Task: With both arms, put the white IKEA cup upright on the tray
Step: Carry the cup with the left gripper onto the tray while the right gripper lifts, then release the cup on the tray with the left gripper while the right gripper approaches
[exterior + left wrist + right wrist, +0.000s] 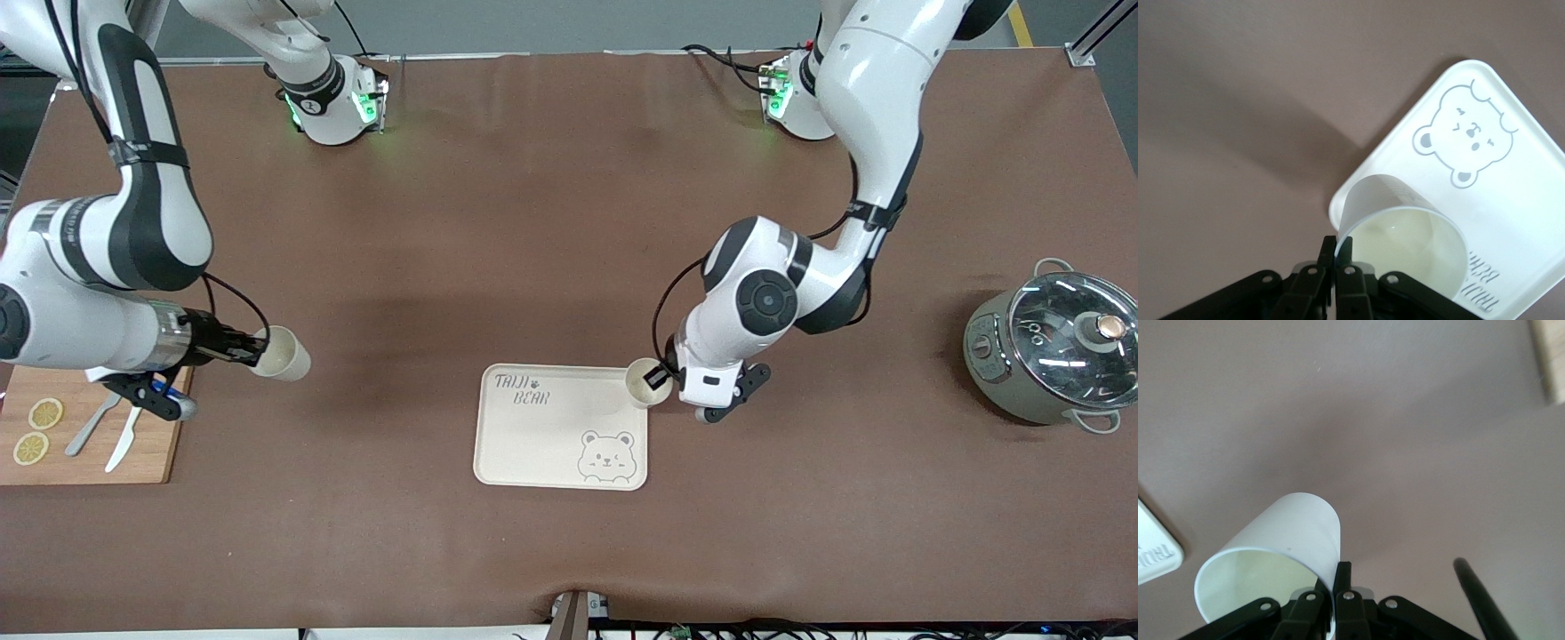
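The cream tray (551, 440) with grey lettering and a bear face lies near the table's middle. My left gripper (660, 375) is shut on the rim of a white cup (644, 382), mouth up, at the tray's corner toward the left arm's end. In the left wrist view the gripper (1336, 250) pinches the cup wall (1398, 200) over the tray corner (1511, 200). My right gripper (253, 349) is shut on the rim of a second white cup (284, 355), held mouth up at a tilt over bare table beside the cutting board; the right wrist view shows the gripper (1336, 577) and that cup (1288, 530).
A wooden cutting board (142, 453) with lemon slices (44, 413), and two knives lies at the right arm's end. A grey pot with a glass lid (1058, 351) stands at the left arm's end. The tray's corner (1151, 553) shows in the right wrist view.
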Motion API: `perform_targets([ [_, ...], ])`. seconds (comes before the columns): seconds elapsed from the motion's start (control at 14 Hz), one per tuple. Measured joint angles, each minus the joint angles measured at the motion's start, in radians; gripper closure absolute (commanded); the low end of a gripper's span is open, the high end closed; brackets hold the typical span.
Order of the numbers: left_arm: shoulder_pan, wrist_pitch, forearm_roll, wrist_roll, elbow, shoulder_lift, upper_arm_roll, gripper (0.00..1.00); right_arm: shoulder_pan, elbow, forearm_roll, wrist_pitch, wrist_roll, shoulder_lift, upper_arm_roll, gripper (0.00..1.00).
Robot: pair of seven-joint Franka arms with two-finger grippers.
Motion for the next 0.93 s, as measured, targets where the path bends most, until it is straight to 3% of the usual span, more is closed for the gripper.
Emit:
perform_targets([
  [0.43, -0.027, 0.118, 0.0, -0.053, 0.018, 0.065, 0.0, 1.0, 0.093, 0.042, 0.136, 0.014, 0.261, 0.1, 0.001, 1.0],
  [0.5, -0.028, 0.139, 0.0, -0.053, 0.018, 0.073, 0.0, 0.89, 0.111, 0.061, 0.158, 0.027, 0.298, 0.127, 0.002, 1.0],
  [0.57, -0.028, 0.156, 0.0, -0.053, 0.019, 0.083, 0.0, 0.58, 0.128, 0.078, 0.171, 0.052, 0.331, 0.154, 0.002, 1.0],
  [0.64, -0.029, 0.166, 0.0, -0.053, 0.019, 0.092, 0.0, 0.33, 0.145, 0.091, 0.18, 0.085, 0.365, 0.179, 0.002, 1.0],
  [0.71, -0.029, 0.171, 0.0, -0.053, 0.02, 0.097, 0.0, 0.0, 0.163, 0.098, 0.184, 0.123, 0.399, 0.202, 0.002, 1.0],
  [0.93, -0.029, 0.176, 0.0, -0.053, 0.032, 0.099, 0.001, 0.0, 0.233, 0.108, 0.191, 0.219, 0.522, 0.248, 0.005, 1.0],
])
